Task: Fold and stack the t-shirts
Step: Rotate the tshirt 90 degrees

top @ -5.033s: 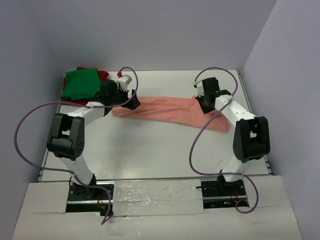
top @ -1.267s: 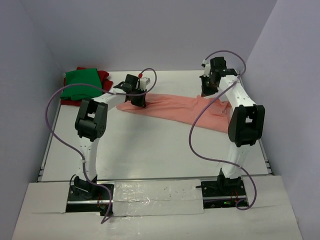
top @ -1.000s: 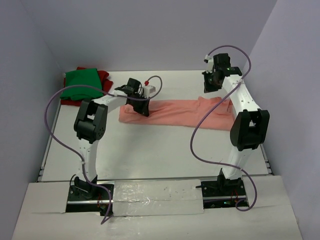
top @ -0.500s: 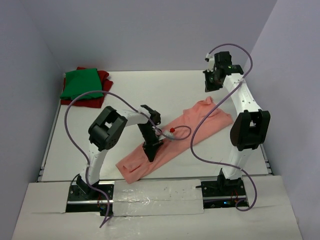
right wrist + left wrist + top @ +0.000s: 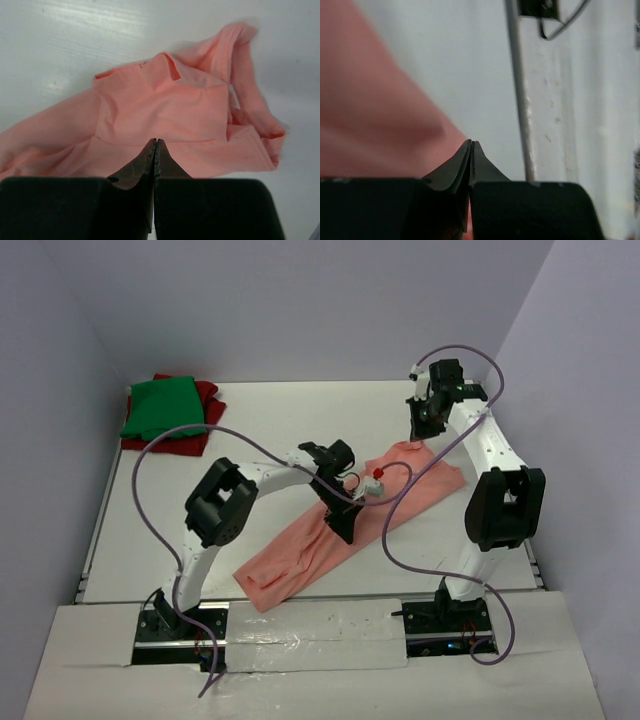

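While a second ago it stretched across the far half of the table (image 5: pixel 200 510), the salmon-pink t-shirt (image 5: pixel 300 555) now lies in a rumpled diagonal band. One end is near the front edge and the collar end points toward your right arm.

Your left gripper (image 5: pixel 343 530) sits low on the middle of the band. Its fingers are pressed together, and the wrist view shows no cloth between the tips. Your right gripper (image 5: pixel 420 430) has let go and hangs over the collar end, also closed and empty.

In the far left corner, the green t-shirt (image 5: pixel 160 405) rests unmoved on the dark red t-shirt (image 5: pixel 207 390).

The pink shirt is now within easy reach, and it is already folded lengthwise. You probably need to fold it further, and stacking is still some way off.
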`<state>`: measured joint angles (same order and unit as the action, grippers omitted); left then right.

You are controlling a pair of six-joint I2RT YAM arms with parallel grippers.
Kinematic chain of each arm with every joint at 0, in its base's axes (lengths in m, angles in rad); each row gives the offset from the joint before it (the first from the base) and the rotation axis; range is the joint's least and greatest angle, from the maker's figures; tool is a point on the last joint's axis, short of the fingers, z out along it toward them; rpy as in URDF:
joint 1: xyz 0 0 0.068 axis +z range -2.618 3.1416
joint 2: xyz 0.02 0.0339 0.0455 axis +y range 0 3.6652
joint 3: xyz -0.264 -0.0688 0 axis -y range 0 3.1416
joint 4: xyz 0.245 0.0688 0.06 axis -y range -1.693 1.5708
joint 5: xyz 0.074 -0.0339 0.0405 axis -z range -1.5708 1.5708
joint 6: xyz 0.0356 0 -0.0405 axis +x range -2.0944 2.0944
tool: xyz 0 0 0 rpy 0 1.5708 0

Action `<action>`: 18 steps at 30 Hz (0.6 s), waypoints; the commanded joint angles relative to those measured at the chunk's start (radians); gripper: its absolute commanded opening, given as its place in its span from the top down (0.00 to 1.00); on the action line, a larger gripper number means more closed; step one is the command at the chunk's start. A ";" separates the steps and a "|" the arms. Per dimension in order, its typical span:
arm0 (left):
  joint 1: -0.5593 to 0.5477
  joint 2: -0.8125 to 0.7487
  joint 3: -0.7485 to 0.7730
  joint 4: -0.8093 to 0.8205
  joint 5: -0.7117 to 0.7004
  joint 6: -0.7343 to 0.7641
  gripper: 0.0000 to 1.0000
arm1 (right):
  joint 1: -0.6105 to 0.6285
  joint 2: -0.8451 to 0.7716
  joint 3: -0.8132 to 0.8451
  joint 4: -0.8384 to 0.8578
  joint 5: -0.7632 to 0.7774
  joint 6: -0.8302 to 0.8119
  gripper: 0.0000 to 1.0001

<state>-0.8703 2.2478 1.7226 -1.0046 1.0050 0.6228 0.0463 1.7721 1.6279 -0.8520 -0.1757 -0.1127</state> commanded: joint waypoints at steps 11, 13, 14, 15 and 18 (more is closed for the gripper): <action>0.293 -0.393 -0.205 0.828 -0.713 -0.614 0.42 | 0.006 -0.083 -0.362 0.076 0.074 -0.119 1.00; 0.355 -0.457 -0.237 0.860 -0.724 -0.614 0.39 | 0.006 -0.088 -0.416 0.093 0.133 -0.130 1.00; 0.375 -0.484 -0.289 0.879 -0.729 -0.614 0.39 | 0.006 -0.088 -0.430 0.099 0.140 -0.130 1.00; 0.402 -0.537 -0.313 0.897 -0.744 -0.614 0.39 | 0.006 -0.086 -0.441 0.109 0.148 -0.130 1.00; 0.438 -0.617 -0.374 0.916 -0.802 -0.612 0.37 | 0.006 -0.071 -0.474 0.137 0.153 -0.125 1.00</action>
<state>-0.4232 1.7336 1.3788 -0.1776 0.2817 0.0395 0.0486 1.7329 1.1664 -0.7864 -0.0669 -0.2226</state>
